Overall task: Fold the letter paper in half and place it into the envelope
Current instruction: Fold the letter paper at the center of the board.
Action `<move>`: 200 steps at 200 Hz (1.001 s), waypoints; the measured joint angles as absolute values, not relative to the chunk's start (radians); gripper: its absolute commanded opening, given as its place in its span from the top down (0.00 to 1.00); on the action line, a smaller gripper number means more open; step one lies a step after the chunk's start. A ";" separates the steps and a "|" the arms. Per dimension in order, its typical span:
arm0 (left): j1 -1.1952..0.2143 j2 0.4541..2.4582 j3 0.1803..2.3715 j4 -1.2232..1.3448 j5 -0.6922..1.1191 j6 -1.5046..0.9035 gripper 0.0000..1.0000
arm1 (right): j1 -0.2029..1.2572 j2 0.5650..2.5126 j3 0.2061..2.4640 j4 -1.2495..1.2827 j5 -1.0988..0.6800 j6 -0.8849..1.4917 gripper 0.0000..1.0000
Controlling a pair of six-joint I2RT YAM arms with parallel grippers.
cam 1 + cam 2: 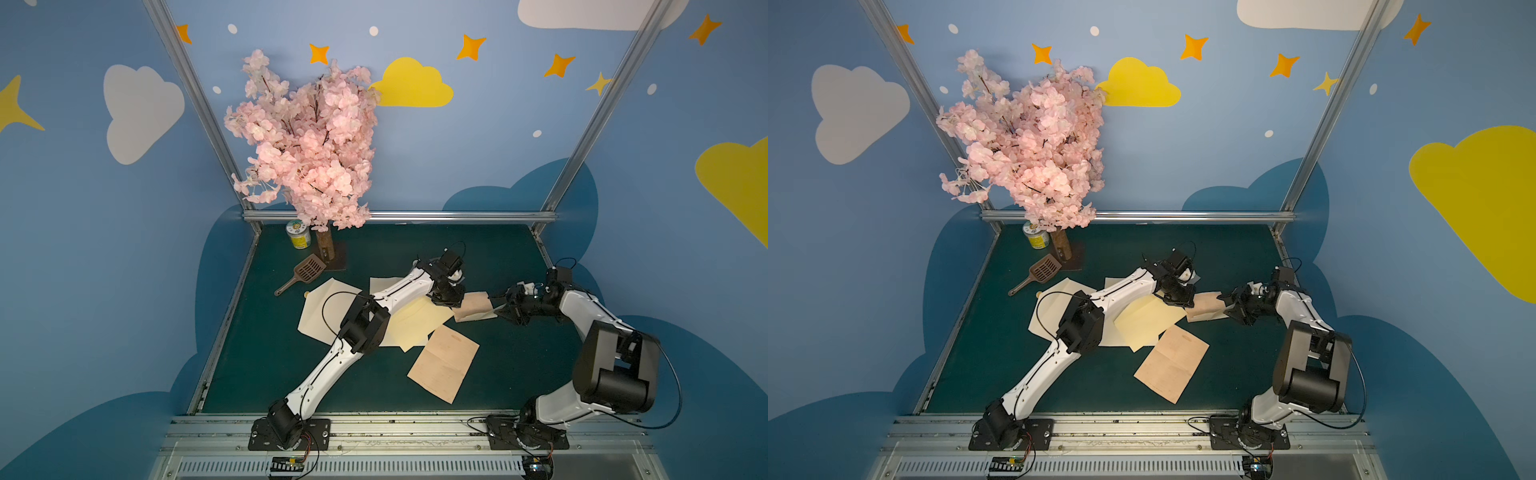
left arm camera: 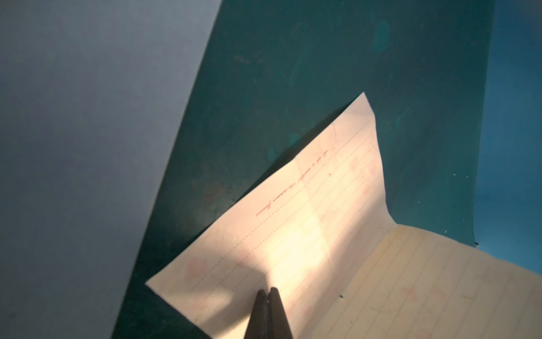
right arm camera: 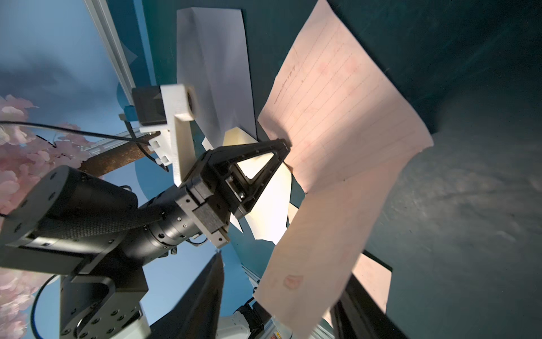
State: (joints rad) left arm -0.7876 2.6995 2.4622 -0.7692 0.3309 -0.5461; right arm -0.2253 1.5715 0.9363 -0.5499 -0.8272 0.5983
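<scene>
On the mat, 2 pink sheets: flat sheet free, bent sheet clamped by left pincer; right pincer parted.

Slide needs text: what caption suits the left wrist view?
Left end effector shut on the pink lined letter paper, bent over the green mat.

Arms: left arm and right arm; glossy white shell links, matte black joint housings.
Bases: black flat plates, left base plate and right base plate, bolt heads at the corners.
Cables: thin black left cable looping at the elbow; right cable arcing past the large black housing.
Left end effector: black, open triangular finger frames tapering to narrow tips.
Right end effector: black, same build.
Left wrist: round black motor housing with a screw ring; white printed bracket carrying a black camera.
</scene>
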 measured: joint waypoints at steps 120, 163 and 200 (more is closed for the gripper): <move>-0.760 2.683 2.426 -0.771 0.390 -0.550 0.98 | -0.185 1.662 0.831 -0.104 -0.872 0.829 0.63; -0.758 2.683 2.426 -0.773 0.390 -0.550 0.98 | -0.175 1.729 0.835 -0.109 -0.848 0.827 0.87; -0.753 2.676 2.422 -0.786 0.380 -0.547 0.98 | -0.165 1.768 0.849 -0.134 -0.823 0.819 0.89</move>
State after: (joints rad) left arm -0.7528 2.6759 2.4218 -0.7864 0.3801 -0.5472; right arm -0.1654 1.7679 0.8494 -0.1345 -0.8227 0.8188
